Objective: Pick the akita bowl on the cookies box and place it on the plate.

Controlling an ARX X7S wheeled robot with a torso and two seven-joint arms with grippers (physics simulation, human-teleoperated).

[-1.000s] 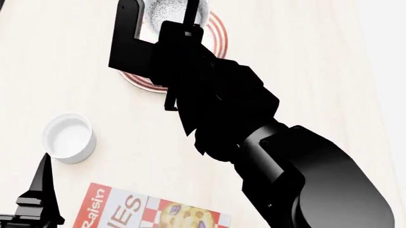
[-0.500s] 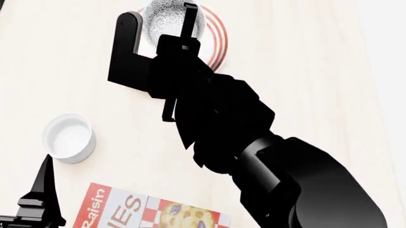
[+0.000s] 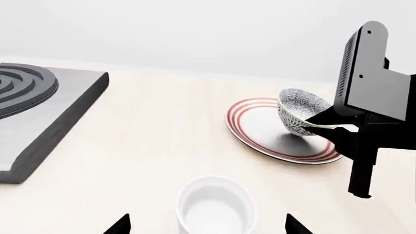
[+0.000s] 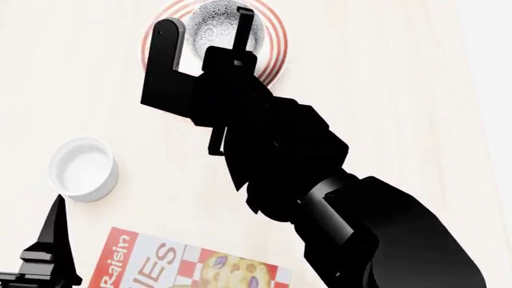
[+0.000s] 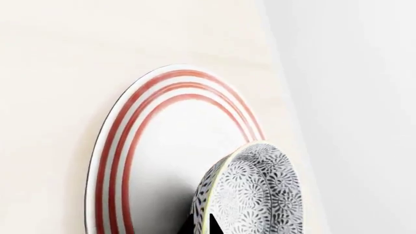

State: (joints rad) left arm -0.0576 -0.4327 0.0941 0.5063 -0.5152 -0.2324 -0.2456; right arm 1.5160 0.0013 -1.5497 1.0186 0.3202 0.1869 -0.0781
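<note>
The speckled akita bowl [image 4: 210, 27] hangs tilted just over the red-ringed plate [image 4: 274, 51]. My right gripper [image 4: 241, 21] is shut on its rim. In the right wrist view the two fingertips pinch the bowl [image 5: 260, 190] edge in front of the plate [image 5: 169, 136]. The left wrist view shows the bowl [image 3: 300, 109] low over the plate [image 3: 260, 131], held by the right gripper [image 3: 325, 124]; I cannot tell if bowl and plate touch. The cookies box [image 4: 188, 267] lies near the front, with nothing on its visible part. My left gripper [image 3: 208, 226] is open.
A plain white cup [image 4: 83, 168] stands between the box and the plate, just ahead of the left gripper [image 4: 56, 207]; it is also the near object, the cup [image 3: 217, 207], in the left wrist view. A grey stove burner slab [image 3: 46, 112] lies off to one side.
The right gripper has carried the bowl from over the plate's far rim toward its middle, a little lower. The left gripper has not moved.
</note>
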